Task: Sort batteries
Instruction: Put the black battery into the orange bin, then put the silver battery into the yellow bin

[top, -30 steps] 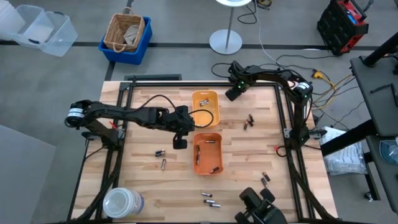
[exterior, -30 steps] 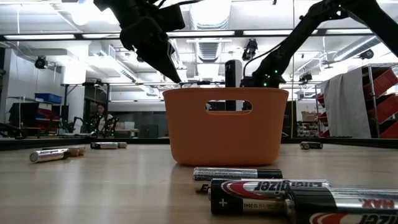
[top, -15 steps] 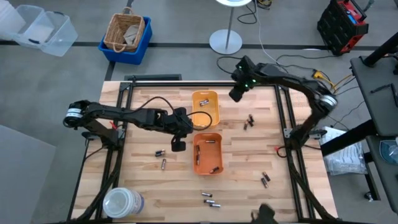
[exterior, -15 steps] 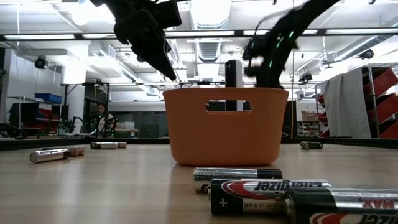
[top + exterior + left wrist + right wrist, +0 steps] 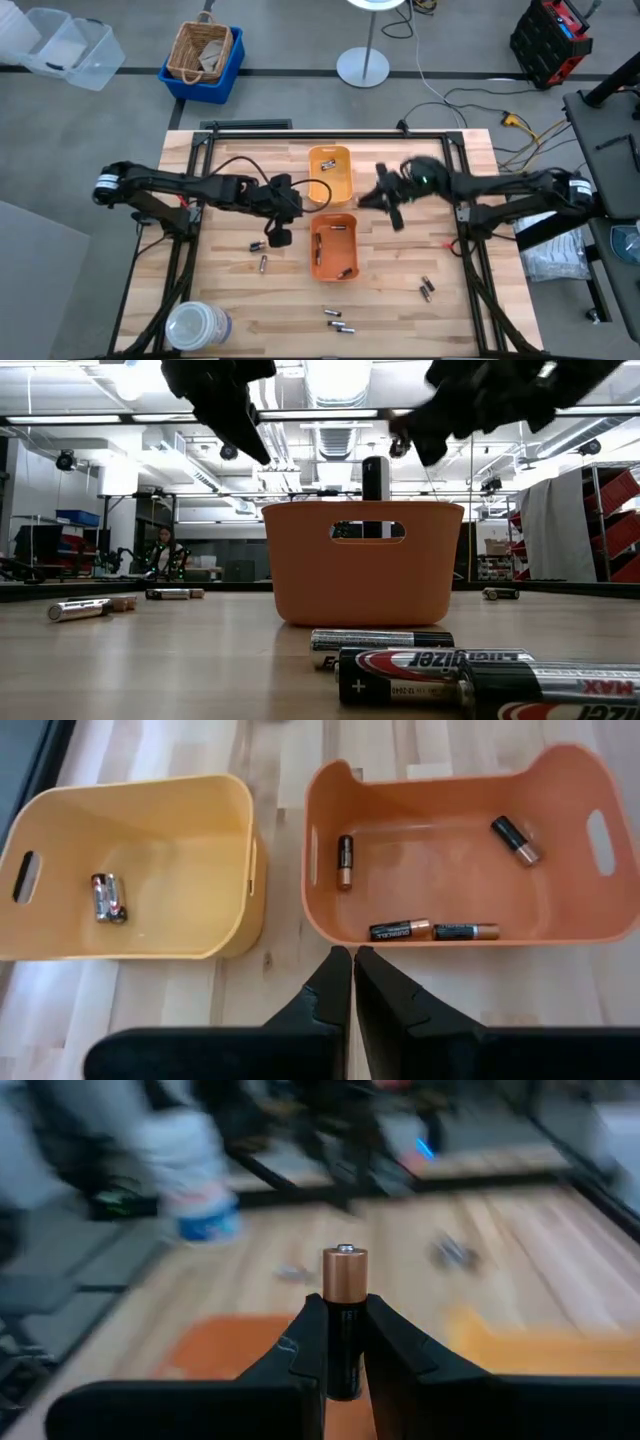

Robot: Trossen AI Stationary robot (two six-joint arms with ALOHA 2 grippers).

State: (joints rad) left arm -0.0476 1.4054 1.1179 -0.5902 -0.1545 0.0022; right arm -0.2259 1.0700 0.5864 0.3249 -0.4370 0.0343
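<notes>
The orange tray (image 5: 334,245) holds several dark batteries (image 5: 405,930). The yellow-orange tray (image 5: 330,172) behind it holds silver ones (image 5: 108,898). More batteries (image 5: 257,245) lie loose on the wooden table. My left gripper (image 5: 279,237) hovers shut and empty just left of the orange tray (image 5: 450,850), with its fingers (image 5: 352,970) closed together. My right gripper (image 5: 388,200), blurred, is above the table just right of the two trays. It is shut on a black battery with a copper end (image 5: 345,1295). My right gripper pinches the battery's black body (image 5: 345,1330) between its two fingers. The battery lies along the fingers, and its copper end (image 5: 345,1268) sticks out past the fingertips. It is lifted clear of the table, above the orange tray's edge.
Loose batteries lie at the near edge (image 5: 338,320), near right (image 5: 427,289) and left of the orange tray (image 5: 263,264). A white jar (image 5: 197,325) stands at the near left corner. A black cable (image 5: 335,185) loops over the yellow-orange tray. Black frame rails (image 5: 455,180) border the table.
My right gripper has swung quickly from the table's far edge toward the near side, and now sits beside the trays. My left gripper has drifted a little toward the table's left and near edges, away from the orange tray, staying shut.
</notes>
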